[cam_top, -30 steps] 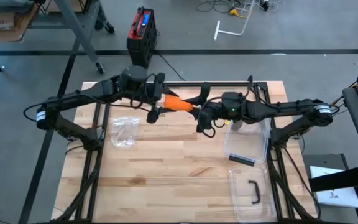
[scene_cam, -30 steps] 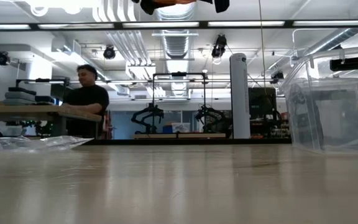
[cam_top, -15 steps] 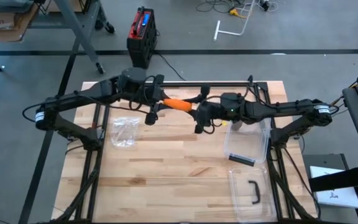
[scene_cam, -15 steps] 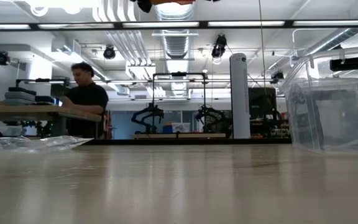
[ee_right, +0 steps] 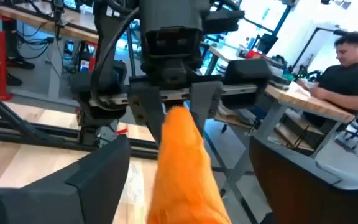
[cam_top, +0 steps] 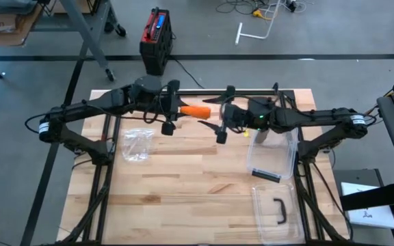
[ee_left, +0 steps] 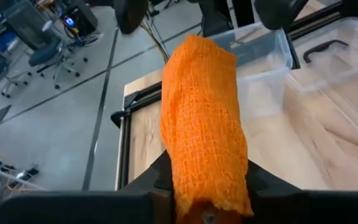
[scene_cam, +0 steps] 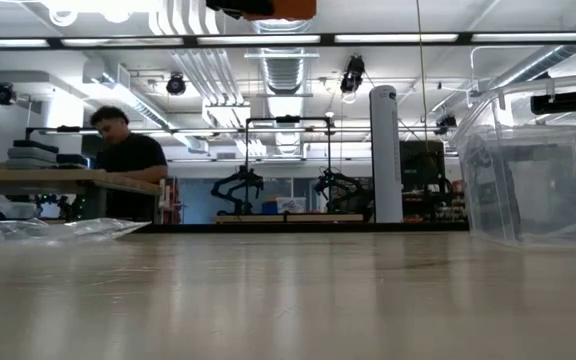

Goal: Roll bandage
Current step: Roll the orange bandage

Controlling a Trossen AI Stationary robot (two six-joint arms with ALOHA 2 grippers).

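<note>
The orange bandage roll (cam_top: 198, 111) hangs in the air above the far middle of the wooden surface (cam_top: 183, 184), held at one end by the left gripper (cam_top: 176, 109), whose fingers (ee_left: 157, 177) are closed narrowly on it. In the left wrist view the roll sticks out straight from between those fingers, its woven cloth wound into a thick cylinder. The right gripper (cam_top: 222, 116) sits just to the right of the roll's free end, facing it, with its fingers (ee_right: 101, 171) spread wide on either side of the orange tip and not clamped on it. Both arms reach in from the sides and meet over the far part of the surface.

A crumpled clear plastic bag (cam_top: 136, 145) lies on the left part of the surface. A clear plastic box (cam_top: 272, 156) stands on the right side, with a black handle high on its near wall. Its lid (cam_top: 277, 212), with a black handle, lies flat at the near right corner. In the room beyond, a person (scene_cam: 128, 170) in a dark shirt sits at a desk
</note>
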